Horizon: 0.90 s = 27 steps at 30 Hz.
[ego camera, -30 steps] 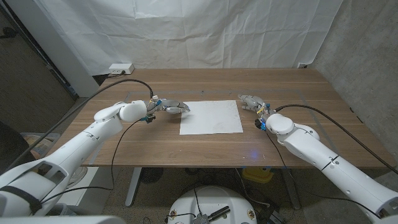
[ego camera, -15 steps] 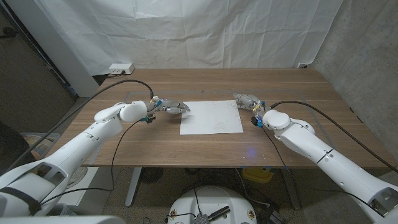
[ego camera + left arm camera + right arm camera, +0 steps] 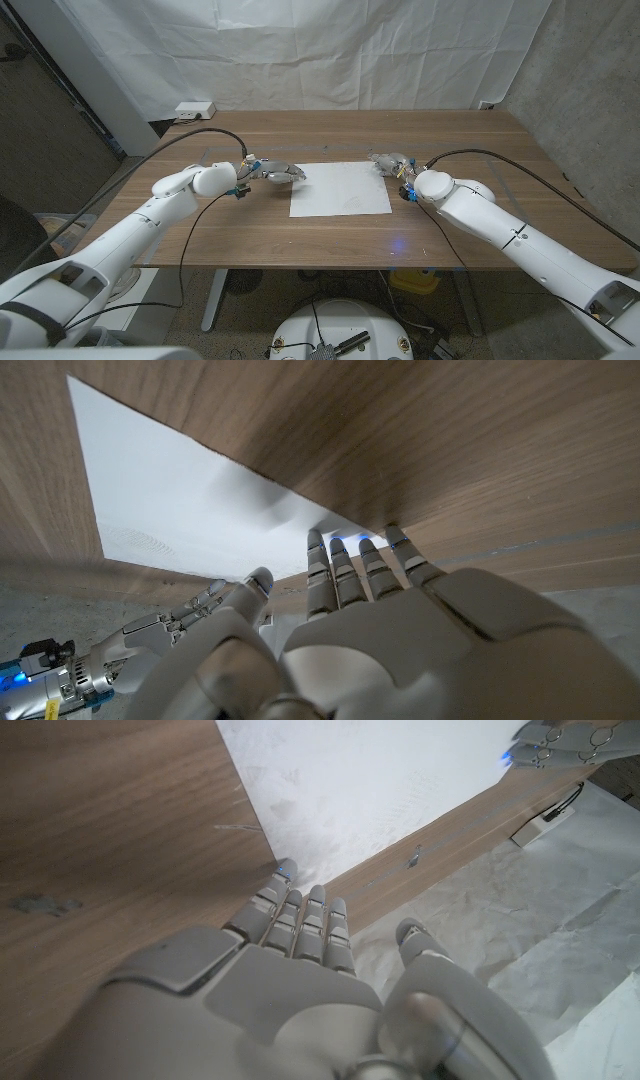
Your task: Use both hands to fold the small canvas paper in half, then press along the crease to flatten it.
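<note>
The small white canvas paper [image 3: 340,188] lies flat and unfolded in the middle of the wooden table [image 3: 330,240]. My left hand [image 3: 278,174] is at the paper's far left corner, fingers stretched out together. In the left wrist view its fingertips [image 3: 345,550] reach the edge of the paper [image 3: 180,500]. My right hand [image 3: 392,162] hovers at the paper's far right corner, holding nothing. In the right wrist view its fingers [image 3: 300,925] point at the paper [image 3: 370,780], just short of the edge. The left hand [image 3: 560,740] shows across the sheet there.
A white box [image 3: 194,108] sits at the table's back left corner before the white curtain. Black cables [image 3: 200,135] trail from both wrists over the table. Bare wood lies in front of the paper and on both sides.
My right hand and forearm have moved left, toward the paper's far right corner. The left hand and the paper have stayed in place.
</note>
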Each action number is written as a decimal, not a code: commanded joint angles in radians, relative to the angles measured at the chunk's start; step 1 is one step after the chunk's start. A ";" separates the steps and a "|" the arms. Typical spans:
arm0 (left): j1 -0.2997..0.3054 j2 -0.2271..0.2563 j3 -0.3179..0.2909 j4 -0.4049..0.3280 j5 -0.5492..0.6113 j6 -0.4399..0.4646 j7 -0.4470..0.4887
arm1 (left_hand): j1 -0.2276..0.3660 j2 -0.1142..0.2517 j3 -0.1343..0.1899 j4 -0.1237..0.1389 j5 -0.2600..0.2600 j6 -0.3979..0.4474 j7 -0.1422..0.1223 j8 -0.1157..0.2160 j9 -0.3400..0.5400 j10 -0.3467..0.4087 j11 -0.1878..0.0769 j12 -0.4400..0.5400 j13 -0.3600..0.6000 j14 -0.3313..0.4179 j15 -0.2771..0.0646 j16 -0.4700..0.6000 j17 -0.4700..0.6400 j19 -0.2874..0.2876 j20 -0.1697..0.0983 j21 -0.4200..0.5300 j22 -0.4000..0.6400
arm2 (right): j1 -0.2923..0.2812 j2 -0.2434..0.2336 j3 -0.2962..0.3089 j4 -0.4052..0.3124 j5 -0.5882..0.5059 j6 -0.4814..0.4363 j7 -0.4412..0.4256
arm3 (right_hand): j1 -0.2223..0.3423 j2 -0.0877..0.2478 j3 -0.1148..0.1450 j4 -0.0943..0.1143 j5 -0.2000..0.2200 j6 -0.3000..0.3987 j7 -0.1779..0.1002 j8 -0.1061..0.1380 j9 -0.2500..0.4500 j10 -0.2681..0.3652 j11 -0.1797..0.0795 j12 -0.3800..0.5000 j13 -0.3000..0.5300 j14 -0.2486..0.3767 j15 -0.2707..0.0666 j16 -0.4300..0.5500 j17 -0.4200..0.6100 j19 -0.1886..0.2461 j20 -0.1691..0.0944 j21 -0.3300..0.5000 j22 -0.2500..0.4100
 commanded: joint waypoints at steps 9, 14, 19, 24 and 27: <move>-0.021 -0.015 0.012 0.031 0.000 -0.007 0.001 | 0.000 -0.001 -0.004 0.003 0.004 0.001 -0.002 -0.004 0.003 0.007 -0.002 -0.006 0.002 -0.005 -0.033 -0.003 0.001 -0.004 -0.002 -0.005 0.002 | 0.023 0.030 -0.036 -0.034 -0.110 -0.124 -0.073 | -0.015 -0.002 0.001 0.014 -0.002 -0.001 0.000 -0.003 0.003 0.002 -0.004 -0.003 0.004 -0.009 0.000 -0.003 0.000 -0.007 0.001 -0.004 0.002; -0.029 -0.020 0.016 0.042 0.000 -0.011 0.001 | -0.001 -0.001 -0.004 0.003 0.004 0.001 -0.002 -0.005 0.003 0.007 -0.001 -0.008 0.003 -0.005 -0.032 -0.003 0.001 -0.003 -0.002 -0.006 0.002 | 0.026 0.040 -0.021 -0.015 -0.084 -0.116 -0.046 | -0.021 -0.008 0.002 0.018 0.000 -0.002 0.001 -0.004 0.003 0.012 0.004 0.000 0.004 0.031 0.015 0.010 -0.006 0.031 0.024 0.011 0.002; -0.035 -0.025 0.019 0.052 -0.001 -0.014 0.002 | -0.002 -0.001 -0.003 0.003 0.004 0.001 -0.003 -0.006 0.003 0.005 -0.001 -0.009 0.003 -0.005 -0.033 -0.004 0.001 -0.003 -0.002 -0.007 0.002 | 0.037 0.048 -0.015 0.012 -0.054 -0.110 -0.012 | -0.020 -0.010 0.009 0.017 0.002 0.001 0.018 -0.004 0.003 0.023 0.013 0.003 0.004 0.059 0.031 0.013 -0.012 0.076 0.038 0.024 0.002; -0.038 -0.028 0.020 0.056 -0.003 -0.014 0.003 | -0.003 -0.001 -0.003 0.002 0.004 -0.001 -0.002 -0.007 0.003 0.006 -0.003 -0.010 0.003 -0.006 -0.032 -0.004 0.001 -0.003 -0.002 -0.008 0.002 | 0.083 0.049 -0.069 0.014 -0.093 -0.190 -0.001 | -0.036 -0.016 0.005 0.027 0.001 0.034 0.029 0.006 0.002 0.044 0.021 0.008 0.004 0.037 0.032 0.001 -0.010 0.019 0.030 -0.003 0.002; -0.039 -0.030 0.021 0.058 -0.004 -0.013 0.002 | -0.003 -0.001 -0.003 0.002 0.005 -0.001 -0.002 -0.007 0.003 0.007 -0.003 -0.010 0.003 -0.006 -0.032 -0.004 0.001 -0.002 -0.002 -0.008 0.002 | 0.095 0.051 -0.070 0.022 -0.082 -0.204 0.021 | -0.038 -0.017 0.004 0.029 0.001 0.039 0.029 0.006 0.002 0.050 0.021 0.010 0.004 0.035 0.030 0.000 -0.010 0.016 0.026 -0.004 0.002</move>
